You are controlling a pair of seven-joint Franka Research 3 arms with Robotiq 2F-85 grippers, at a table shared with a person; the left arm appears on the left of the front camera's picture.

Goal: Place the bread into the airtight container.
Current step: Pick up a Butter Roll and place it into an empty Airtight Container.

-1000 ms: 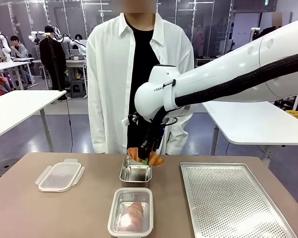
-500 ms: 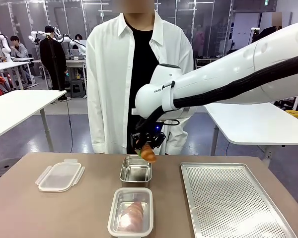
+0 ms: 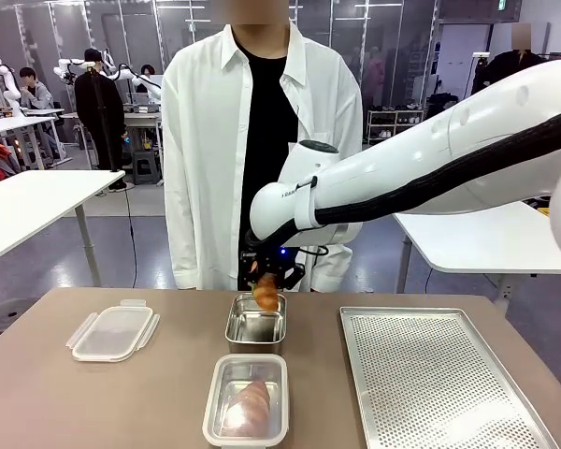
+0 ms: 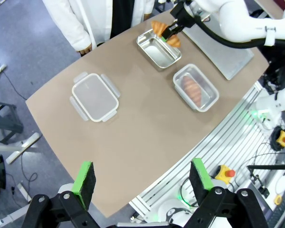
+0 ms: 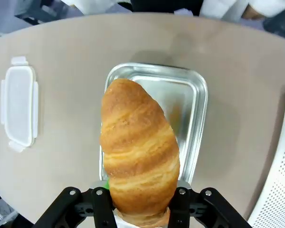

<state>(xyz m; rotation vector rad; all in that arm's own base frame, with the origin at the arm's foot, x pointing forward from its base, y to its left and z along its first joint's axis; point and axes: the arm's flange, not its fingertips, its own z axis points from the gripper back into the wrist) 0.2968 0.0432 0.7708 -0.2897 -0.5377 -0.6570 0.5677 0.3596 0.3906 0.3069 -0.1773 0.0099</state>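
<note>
Nearest, airtight container [image 3: 246,399] holding one bread piece. Beyond it, right gripper [image 3: 266,283] clenched on croissant [image 5: 138,149], hovering above empty metal tray [image 3: 255,324]. Left gripper [image 4: 143,175] high over table, jaws spread, empty. Lid [image 3: 113,331] far left.

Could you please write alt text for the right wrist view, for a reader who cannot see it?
The right hand grips a golden croissant above an empty steel pan on a brown table. A clear plastic lid lies off to one side, and a perforated tray edges in from the other.
</note>
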